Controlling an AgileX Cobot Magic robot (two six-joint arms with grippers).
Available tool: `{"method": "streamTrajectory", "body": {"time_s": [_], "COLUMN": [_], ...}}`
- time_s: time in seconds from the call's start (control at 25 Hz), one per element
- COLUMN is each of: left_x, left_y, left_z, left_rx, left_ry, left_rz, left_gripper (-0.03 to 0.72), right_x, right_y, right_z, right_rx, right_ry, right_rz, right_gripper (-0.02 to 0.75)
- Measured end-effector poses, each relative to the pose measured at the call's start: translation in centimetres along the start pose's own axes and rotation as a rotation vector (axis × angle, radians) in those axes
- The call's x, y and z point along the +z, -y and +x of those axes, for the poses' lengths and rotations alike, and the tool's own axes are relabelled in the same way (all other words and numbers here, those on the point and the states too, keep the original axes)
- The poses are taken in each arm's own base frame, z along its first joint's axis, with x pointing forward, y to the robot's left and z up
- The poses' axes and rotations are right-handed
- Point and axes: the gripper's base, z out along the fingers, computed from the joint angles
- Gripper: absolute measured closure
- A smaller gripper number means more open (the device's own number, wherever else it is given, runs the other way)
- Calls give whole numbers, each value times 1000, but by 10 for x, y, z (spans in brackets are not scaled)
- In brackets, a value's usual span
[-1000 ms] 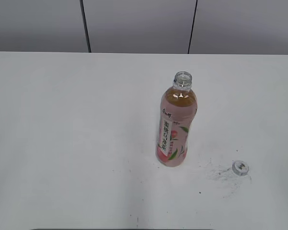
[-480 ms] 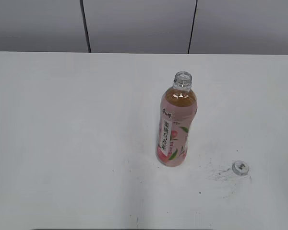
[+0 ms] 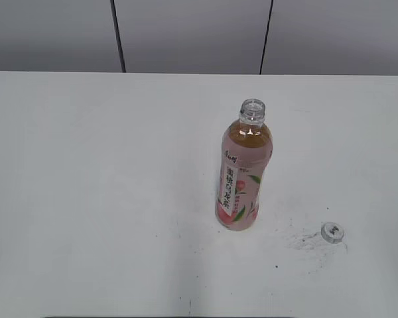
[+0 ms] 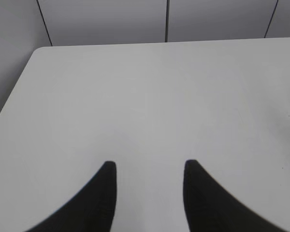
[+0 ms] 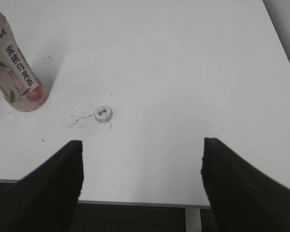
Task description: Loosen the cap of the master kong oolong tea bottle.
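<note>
- The master kong oolong tea bottle [image 3: 244, 169] stands upright on the white surface [image 3: 86, 185], a little right of the middle in the exterior view, its neck open and bare.
- It holds amber tea up to the shoulder, and its pink label with a peach and green leaves faces the camera.
- The cap [image 3: 332, 232] is off the bottle and lies on the surface to the right of it and nearer the front edge, well apart from the bottle's base.
- In the right wrist view the cap [image 5: 103, 113] rests top-up, showing a small dark-and-green mark, with the bottle [image 5: 15, 72] to its left at the frame's edge.
- Dark scuff marks [image 5: 79, 120] smear the surface just left of the cap.
- The right pincer [image 5: 141, 181] is released, its two dark fingers spread wide over the near edge of the surface, holding nothing; the cap lies beyond them.
- The left pincer [image 4: 147, 193] is also released, fingers parted over bare surface on the left side, grasping nothing.
- Neither arm shows in the exterior view.
- Grey wall panels [image 3: 192, 33] stand behind the far edge.
</note>
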Motion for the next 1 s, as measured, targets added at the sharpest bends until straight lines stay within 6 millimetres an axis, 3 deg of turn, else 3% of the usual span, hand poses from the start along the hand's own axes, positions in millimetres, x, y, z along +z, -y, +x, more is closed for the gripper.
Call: {"method": "streamTrajectory", "body": {"time_s": [1.0], "left_x": [0], "left_y": [3], "left_z": [0], "left_rx": [-20], "left_ry": [-1], "left_rz": [33], "left_gripper": [443], "right_x": [0], "right_y": [8], "right_z": [1], "right_rx": [50], "right_ry": [-6], "right_rz": [86], "right_gripper": [165]}}
